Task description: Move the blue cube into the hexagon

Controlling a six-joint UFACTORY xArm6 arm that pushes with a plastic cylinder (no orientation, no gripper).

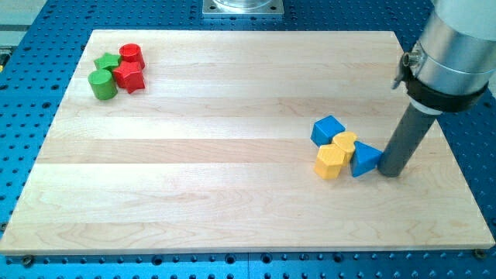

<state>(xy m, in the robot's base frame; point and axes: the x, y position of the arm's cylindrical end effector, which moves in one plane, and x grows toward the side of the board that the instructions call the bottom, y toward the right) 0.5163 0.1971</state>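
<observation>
**Where the blue cube sits and how it should push**

Since this arm has no jaws at all, only a straight dark rod, nothing can be pinched here; every move has to be a shove. Largest first: the wooden tabletop (232, 194) looks smooth, so small blocks should slide on it readily.

My tip (391, 172) rests near the view's right edge, touching or just beside the blue triangle (364, 160). That triangle lies against a cluster of 2 yellow blocks: the yellow hexagon (329, 161) toward the view's bottom and a second yellow block (346, 142), shape unclear, above it.

Just above that cluster, touching it, is the blue cube (328, 129). It looks light, rigid and hard, likely to twist if pushed off-centre, so contact belongs at the middle of its top-right flat face.

Far off at the view's top left are a green star (107, 61), green cylinder (102, 84), red cylinder (132, 54) and red star (130, 76).
</observation>
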